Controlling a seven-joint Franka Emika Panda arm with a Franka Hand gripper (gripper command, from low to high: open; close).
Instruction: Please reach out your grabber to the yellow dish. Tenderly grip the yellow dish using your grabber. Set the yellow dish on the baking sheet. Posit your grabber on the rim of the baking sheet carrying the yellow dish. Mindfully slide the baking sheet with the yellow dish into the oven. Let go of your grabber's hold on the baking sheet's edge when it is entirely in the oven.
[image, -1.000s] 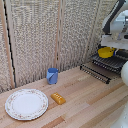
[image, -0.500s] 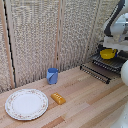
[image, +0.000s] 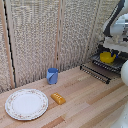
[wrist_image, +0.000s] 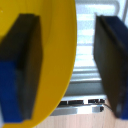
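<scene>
The yellow dish (image: 106, 57) sits on the dark slatted baking sheet (image: 97, 70) at the exterior view's right. My grabber (image: 107, 50) is directly above it, at its rim. In the wrist view the grabber (wrist_image: 65, 65) is open and straddles the wall of the dish (wrist_image: 55, 30). One blue-tipped finger (wrist_image: 20, 65) is over the yellow inside. The other finger (wrist_image: 112, 65) stands apart from the rim, with a gap showing the sheet (wrist_image: 85, 80) below. I cannot make out the oven clearly; the right edge is covered by a pale rounded shape (image: 123, 75).
A blue mug (image: 52, 75) stands mid-table. A large patterned white plate (image: 26, 104) and an orange-yellow oblong block (image: 58, 98) lie toward the exterior view's left front. A woven screen (image: 40, 35) backs the wooden table (image: 90, 105).
The grabber and the yellow dish have come down a little, and the dish now rests on the baking sheet. Everything else on the table is unmoved.
</scene>
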